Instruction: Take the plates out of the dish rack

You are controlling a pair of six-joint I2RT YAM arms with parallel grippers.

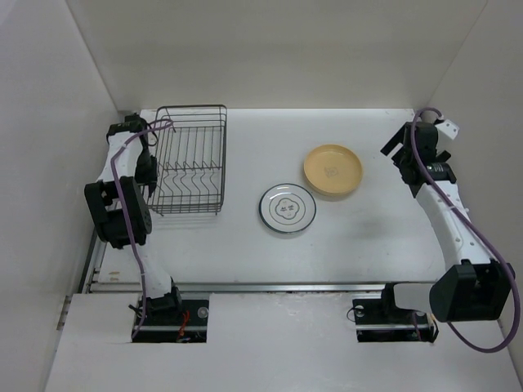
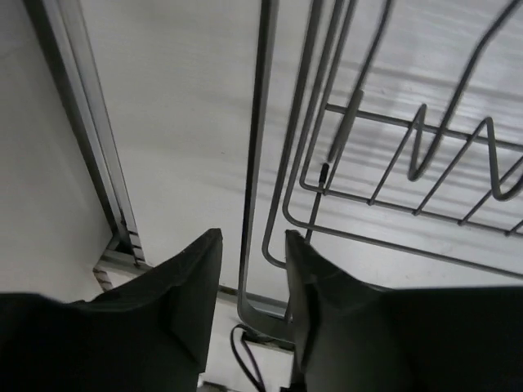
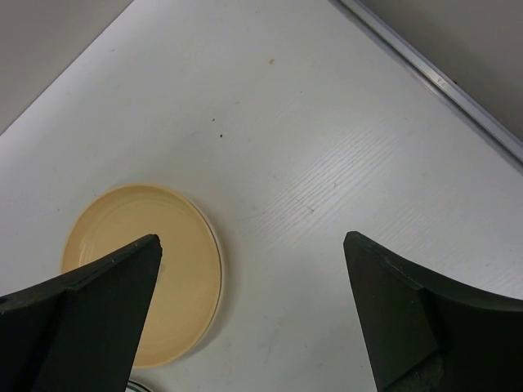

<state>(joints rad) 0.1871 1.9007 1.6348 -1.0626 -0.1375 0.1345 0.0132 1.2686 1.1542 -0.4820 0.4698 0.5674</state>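
My left pincer fills the foreground, jaws parted by a narrow gap and gripping nothing. It sits over the left rim of the dish rack, which stands at the far left corner of the table. My right pincer is spread wide and holds nothing, near the far right corner. Two plates lie flat on the tabletop outside the rack: a tan plate toward the far edge, right of middle, and a white plate with a dark rim ring just beside it, nearer the middle.
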